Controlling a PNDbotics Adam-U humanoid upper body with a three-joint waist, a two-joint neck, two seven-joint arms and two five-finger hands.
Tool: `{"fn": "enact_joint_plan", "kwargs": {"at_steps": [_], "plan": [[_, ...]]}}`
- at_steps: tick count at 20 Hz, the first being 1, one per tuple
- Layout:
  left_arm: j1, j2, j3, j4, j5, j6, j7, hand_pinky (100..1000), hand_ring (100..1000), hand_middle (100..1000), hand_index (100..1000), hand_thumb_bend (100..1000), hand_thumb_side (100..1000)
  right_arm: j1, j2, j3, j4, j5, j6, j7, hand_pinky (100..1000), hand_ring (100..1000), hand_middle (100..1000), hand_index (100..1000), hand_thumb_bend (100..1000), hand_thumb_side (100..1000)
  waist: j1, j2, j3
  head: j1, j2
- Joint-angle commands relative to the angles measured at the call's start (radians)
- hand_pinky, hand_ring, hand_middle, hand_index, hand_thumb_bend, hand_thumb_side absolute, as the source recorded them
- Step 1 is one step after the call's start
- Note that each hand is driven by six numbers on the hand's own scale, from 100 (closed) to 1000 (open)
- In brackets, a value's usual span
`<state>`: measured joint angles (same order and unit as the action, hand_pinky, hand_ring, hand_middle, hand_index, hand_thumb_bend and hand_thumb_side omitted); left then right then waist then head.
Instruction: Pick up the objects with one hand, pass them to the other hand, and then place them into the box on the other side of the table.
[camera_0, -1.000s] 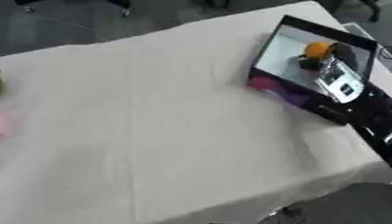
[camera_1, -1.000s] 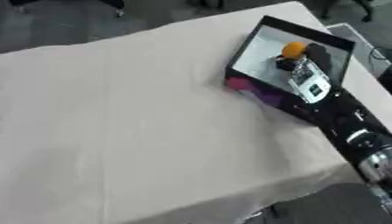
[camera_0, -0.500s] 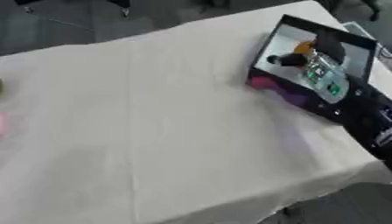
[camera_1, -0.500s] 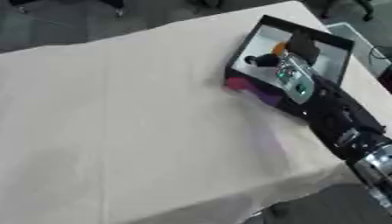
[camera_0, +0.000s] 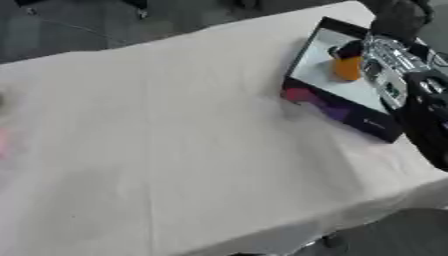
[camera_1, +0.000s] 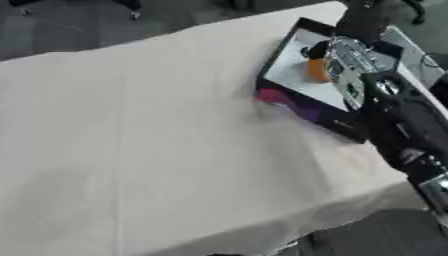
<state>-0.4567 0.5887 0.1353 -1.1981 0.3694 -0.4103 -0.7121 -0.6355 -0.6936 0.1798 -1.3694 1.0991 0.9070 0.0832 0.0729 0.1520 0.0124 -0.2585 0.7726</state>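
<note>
The orange thing (camera_0: 347, 68) sits in the upper right of the frame, inside the box (camera_0: 325, 91), on its white floor and near the box's middle. A dark fingertip (camera_0: 348, 50) shows just above it, touching or nearly touching its top, and the silver and black body of the right hand (camera_0: 385, 65) lies just to its right, over the right edge of the box. The fingers are open beside the orange thing and have let it go; it stays in the box. The hand's arm (camera_1: 411, 135) runs down the right edge of the frame as a broad black form, crossing the lower right corner of the box. The box is a shallow black tray with a white inside, set askew with one corner pointing to the top of the frame, and its near outer wall carries a purple and pink patch (camera_0: 308, 98) at the lower left end. It rests on the table (camera_0: 157, 140), which is covered by a pale beige cloth filling most of the frame; the cloth shows faint creases and drops off at the lower right edge. At the far left edge of the left eye view a faint pink smear (camera_0: 3, 145) lies on the cloth, too blurred to name.
</note>
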Motion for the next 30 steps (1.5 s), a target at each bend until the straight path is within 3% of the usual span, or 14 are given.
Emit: {"fn": "enact_joint_plan", "kwargs": {"at_steps": [1,2,4,7,10,11,12,14,15,16,19,23,26,30], "plan": [[-0.015,0.039,0.019,0.012,-0.023,-0.218,-0.195,679,617,636,741,100,699,0.001,-0.044,0.021,-0.189,0.221,0.0,0.164,912,926,910,999,601,306,-0.002,-0.013,-0.002,0.018,-0.003],[-0.017,0.041,0.022,0.021,-0.034,-0.228,-0.195,681,619,637,742,100,675,0.005,-0.045,0.042,-0.251,0.292,-0.026,0.227,912,930,908,986,575,292,-0.002,-0.013,-0.001,0.03,-0.003],[-0.023,0.049,0.034,0.046,-0.069,-0.261,-0.195,686,625,642,748,100,611,0.005,-0.043,0.071,-0.381,0.449,-0.143,0.38,910,925,900,975,558,289,0.0,-0.015,-0.003,0.075,-0.003],[-0.048,0.077,0.066,0.116,-0.165,-0.352,-0.195,701,641,654,761,100,453,-0.017,-0.017,0.09,-0.583,0.65,-0.377,0.62,906,915,881,965,524,301,0.003,-0.019,-0.003,0.224,-0.003],[-0.099,0.124,0.102,0.193,-0.312,-0.472,-0.193,737,685,701,801,100,245,-0.056,0.026,0.121,-0.625,0.714,-0.513,0.694,903,907,874,962,500,304,0.006,-0.024,-0.003,0.351,-0.003],[-0.123,0.14,0.108,0.203,-0.376,-0.485,-0.178,754,704,721,817,100,233,-0.066,0.039,0.132,-0.628,0.711,-0.535,0.693,902,905,871,962,495,305,0.006,-0.026,-0.003,0.379,-0.003],[-0.147,0.155,0.109,0.208,-0.454,-0.491,-0.148,774,732,747,837,100,227,-0.073,0.051,0.14,-0.629,0.703,-0.549,0.687,902,902,867,961,486,308,0.006,-0.028,-0.004,0.398,-0.003],[-0.193,0.173,0.093,0.223,-0.649,-0.495,-0.056,799,761,778,864,266,258,-0.082,0.071,0.153,-0.63,0.681,-0.562,0.672,900,897,860,959,476,311,0.006,-0.032,-0.007,0.419,-0.003],[-0.21,0.174,0.082,0.232,-0.748,-0.496,0.007,799,761,778,864,266,258,-0.084,0.078,0.158,-0.63,0.671,-0.563,0.666,900,897,860,959,476,311,0.005,-0.033,-0.009,0.424,-0.003],[-0.222,0.172,0.069,0.242,-0.839,-0.496,0.076,824,788,810,888,415,312,-0.086,0.083,0.161,-0.63,0.664,-0.562,0.662,899,894,854,960,465,316,0.005,-0.033,-0.011,0.427,-0.003],[-0.279,0.161,0.047,0.342,-1.173,-0.497,0.277,839,814,838,903,479,346,-0.089,0.106,0.172,-0.631,0.64,-0.551,0.649,896,889,848,959,439,325,0.0,-0.034,-0.023,0.434,-0.003],[-0.327,0.142,0.025,0.498,-1.518,-0.497,0.53,846,824,857,918,486,481,-0.089,0.117,0.179,-0.631,0.62,-0.529,0.636,894,885,842,960,416,331,-0.004,-0.03,-0.04,0.434,-0.003],[-0.346,0.135,0.027,0.603,-1.683,-0.494,0.67,841,822,859,915,448,522,-0.088,0.121,0.18,-0.631,0.608,-0.513,0.625,893,882,837,960,398,338,-0.006,-0.026,-0.051,0.437,-0.003],[-0.355,0.126,0.035,0.693,-1.788,-0.449,0.859,828,813,851,904,409,364,-0.087,0.122,0.181,-0.631,0.596,-0.492,0.612,892,879,831,961,366,351,-0.008,-0.019,-0.064,0.44,-0.003]]}}
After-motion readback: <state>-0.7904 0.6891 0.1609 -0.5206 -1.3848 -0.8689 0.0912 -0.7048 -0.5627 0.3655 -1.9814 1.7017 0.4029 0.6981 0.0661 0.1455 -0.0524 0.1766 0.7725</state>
